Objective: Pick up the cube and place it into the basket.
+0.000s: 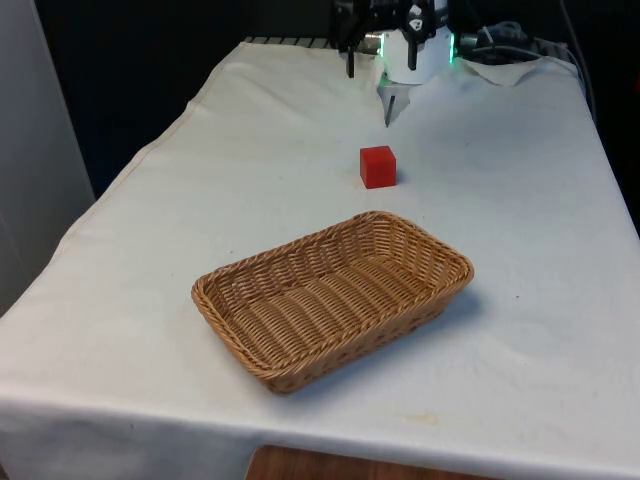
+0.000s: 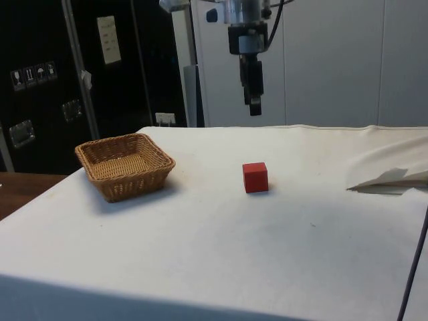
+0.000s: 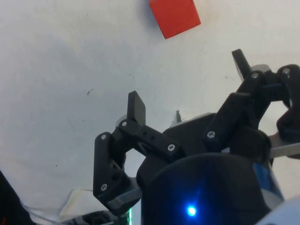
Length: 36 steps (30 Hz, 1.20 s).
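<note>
- Wrist view gives what the side view hides: the gripper (image 3: 187, 86) has its fingers (image 3: 136, 107) spread wide apart, nothing between them, the red cube beneath.
- Side view shows the gripper (image 2: 255, 110) hanging high above the table (image 2: 200, 247).
- Nothing crowds the red cube (image 1: 378, 166); it sits square on the cloth, well apart from the empty wicker basket (image 1: 330, 297).

We see the cube (image 1: 378, 166) on the bench (image 1: 520, 200), behind the basket (image 1: 333, 297) and apart from it. The hand (image 2: 255, 107) hangs above, roughly straight over the cube.
</note>
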Available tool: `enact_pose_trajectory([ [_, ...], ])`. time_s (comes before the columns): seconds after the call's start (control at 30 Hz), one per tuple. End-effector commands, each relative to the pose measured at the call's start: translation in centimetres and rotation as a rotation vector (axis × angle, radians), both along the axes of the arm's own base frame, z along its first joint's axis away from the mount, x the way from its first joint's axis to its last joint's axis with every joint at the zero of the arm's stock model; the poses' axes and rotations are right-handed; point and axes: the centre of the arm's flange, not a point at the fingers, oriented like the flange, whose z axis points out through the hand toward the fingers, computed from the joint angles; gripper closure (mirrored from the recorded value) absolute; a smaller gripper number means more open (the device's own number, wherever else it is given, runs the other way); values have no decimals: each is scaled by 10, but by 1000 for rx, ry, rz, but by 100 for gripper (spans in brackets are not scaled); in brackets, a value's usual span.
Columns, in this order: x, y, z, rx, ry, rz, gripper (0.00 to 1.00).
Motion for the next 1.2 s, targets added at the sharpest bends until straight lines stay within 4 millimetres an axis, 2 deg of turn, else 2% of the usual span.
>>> enact_pose_trajectory([
  [0.0, 0, 1, -2, 0, 1, 0, 0],
  [0.47, 0, 4, -31, 6, -16, -8, 0],
  [1.17, -2, 5, -64, -3, -24, -13, 0],
])
